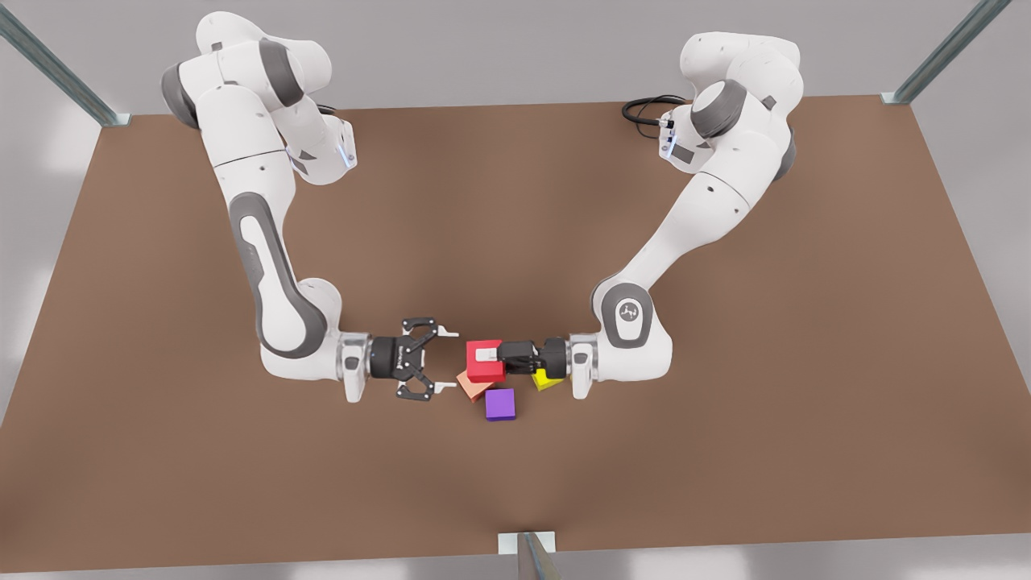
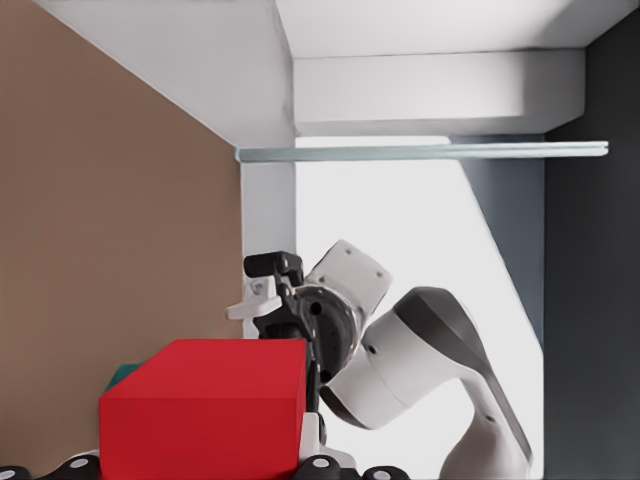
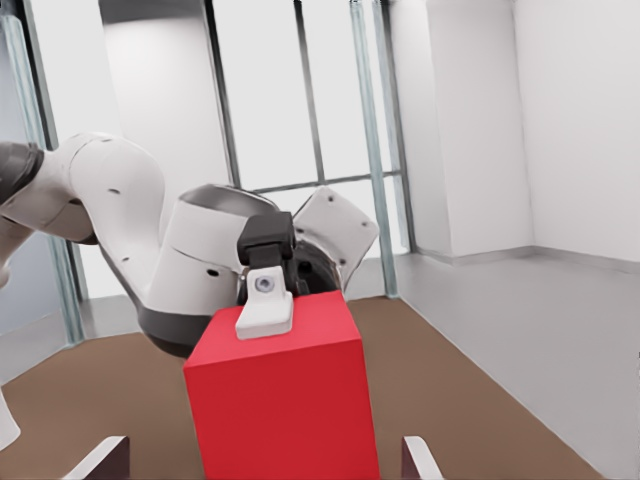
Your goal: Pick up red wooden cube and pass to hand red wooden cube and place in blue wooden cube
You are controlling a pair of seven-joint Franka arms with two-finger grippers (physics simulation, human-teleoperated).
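The red wooden cube hangs above the table with my left gripper shut on it, reaching in from the front view's right. Its white finger pad lies on the cube's upper face. The hand is my right gripper, with linkage fingers and white tips. It stands open on the front view's left, facing the cube and just short of it. The right wrist view has those white fingertips spread either side of the cube. In the left wrist view a corner of the blue wooden cube peeks out behind the red cube.
On the brown table, below the held cube, lie a salmon-orange cube, a purple cube and a yellow cube. A metal post stands at the table's near edge.
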